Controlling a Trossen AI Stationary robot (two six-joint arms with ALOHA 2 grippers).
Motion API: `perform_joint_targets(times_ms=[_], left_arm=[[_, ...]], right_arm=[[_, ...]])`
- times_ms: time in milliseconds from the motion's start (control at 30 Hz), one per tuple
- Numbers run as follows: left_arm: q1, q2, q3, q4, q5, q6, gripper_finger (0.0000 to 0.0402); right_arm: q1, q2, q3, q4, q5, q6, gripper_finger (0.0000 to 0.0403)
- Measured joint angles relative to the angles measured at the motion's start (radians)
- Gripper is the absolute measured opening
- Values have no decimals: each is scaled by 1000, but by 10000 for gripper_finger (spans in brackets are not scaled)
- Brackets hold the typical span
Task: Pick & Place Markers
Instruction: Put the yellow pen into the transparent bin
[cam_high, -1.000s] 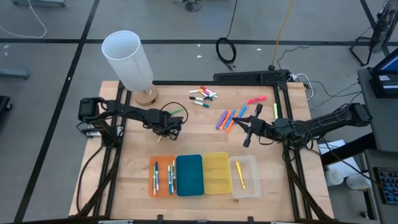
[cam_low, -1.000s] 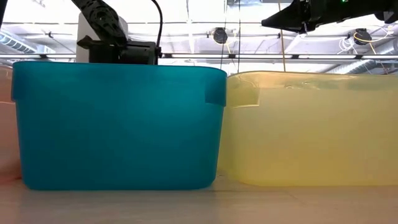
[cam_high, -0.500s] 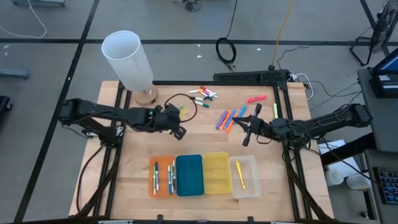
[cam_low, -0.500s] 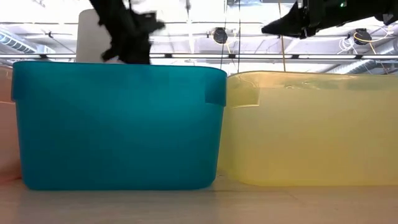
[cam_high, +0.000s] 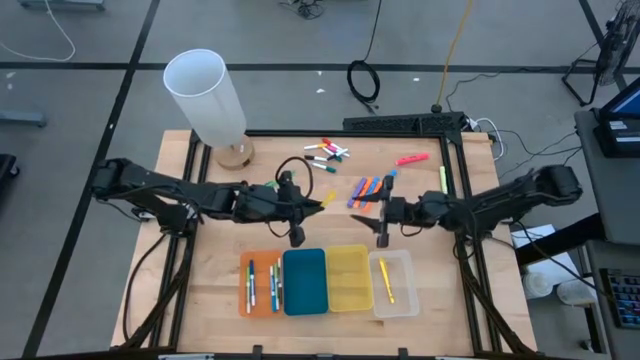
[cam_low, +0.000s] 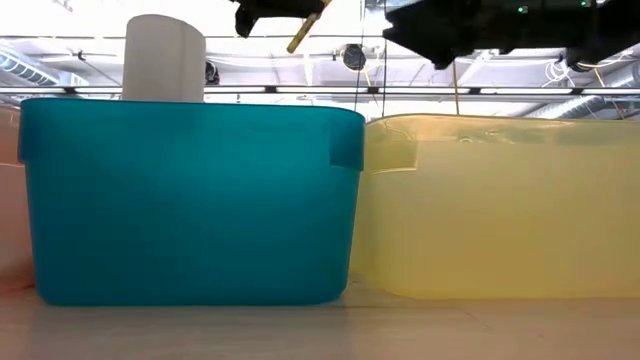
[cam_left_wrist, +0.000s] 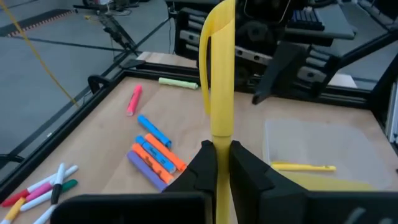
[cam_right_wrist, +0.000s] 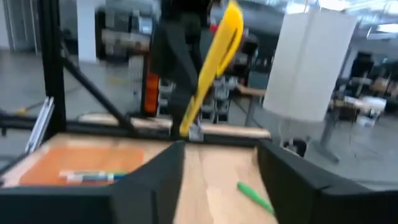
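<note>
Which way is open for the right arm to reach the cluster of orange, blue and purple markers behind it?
Probably yes: the right gripper is open and empty, and the marker cluster lies uncovered close by, with nothing between them.

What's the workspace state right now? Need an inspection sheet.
Surface: wooden table, black frame around it.
Job's things: yellow marker clamped in the left gripper; loose markers at the far edge, an orange, blue and purple cluster mid-table; some markers in the orange tray, one in the clear tray.
Clutter: white cylinder at the far left corner; blue tray and yellow tray.
Grippers: left shut on the yellow marker above the table; right gripper open, facing it.
Cables: black cable looped by the left gripper; coil on the floor.
Surroundings: grey floor; no person seen.
</note>
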Motion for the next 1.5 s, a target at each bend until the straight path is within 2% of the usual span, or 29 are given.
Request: perform_joint_targets(times_ms=[100,233,533,700,800,867,1033,1067,1233,1367,1500], left_arm=[[0,-2,0,-7,0,1,23],[0,-1,0,-25,1,1,20],[-1,-2,0,-28,3,10,27],[-1,-2,0,-28,28,13,20],[-9,-2,0,-27,29,14,25],[-15,-2,0,-28,29,19,28],[-24,-2,0,-27,23,25,25],[-24,-2,0,-27,22,29,27],[-24,-2,0,-17,26,16,61],[-25,-3,0,-13,26,11,97],[-25,-3,0,-22,27,9,125]], right_arm=[[-12,69,1,137,-33,-16,243],[-51,128,55,166,-121,34,265],[-138,285,260,143,-341,146,257],[-150,351,339,136,-391,158,248],[-151,356,342,133,-388,158,224],[-151,357,342,127,-389,158,190],[-149,357,342,120,-409,130,44],[-149,357,342,119,-425,123,28],[-149,343,343,86,-444,111,26],[-149,228,341,-99,-440,88,26],[-138,68,341,-398,-442,104,26]])
